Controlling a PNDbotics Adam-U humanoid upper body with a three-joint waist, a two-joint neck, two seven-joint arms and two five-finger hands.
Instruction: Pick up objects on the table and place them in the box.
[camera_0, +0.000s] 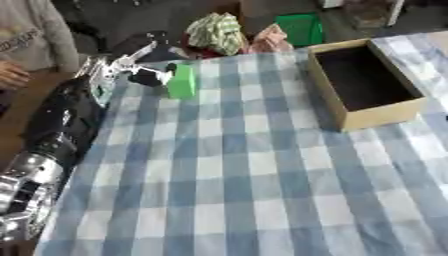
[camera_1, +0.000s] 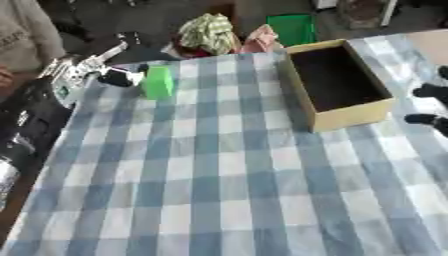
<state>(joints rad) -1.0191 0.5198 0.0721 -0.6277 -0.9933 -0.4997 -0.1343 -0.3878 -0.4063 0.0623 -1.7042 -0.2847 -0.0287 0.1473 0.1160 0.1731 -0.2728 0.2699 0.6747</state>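
— Presently, status of the left robot hand (camera_0: 131, 67)?
— Fingers by the green block (camera_0: 182, 80) at the tabletop's (camera_0: 227, 190) far left corner; whether they grip it cannot be told. Right robot hand (camera_1: 430, 105) beside the box (camera_1: 350, 117); fingers indistinct.
— Advice?
— Grip the block, lift clear, carry well right of the hand, release above the opening.

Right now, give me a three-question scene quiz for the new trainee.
1. True or false: the box already holds an object.
2. Which hand is at the green block? A) left hand B) right hand
3. Fill in: the box stands on the ____ side of the checked tablecloth.

Key: 1 false, its inside shows empty; 2 A, though whether it grips the block cannot be told; 3 right.
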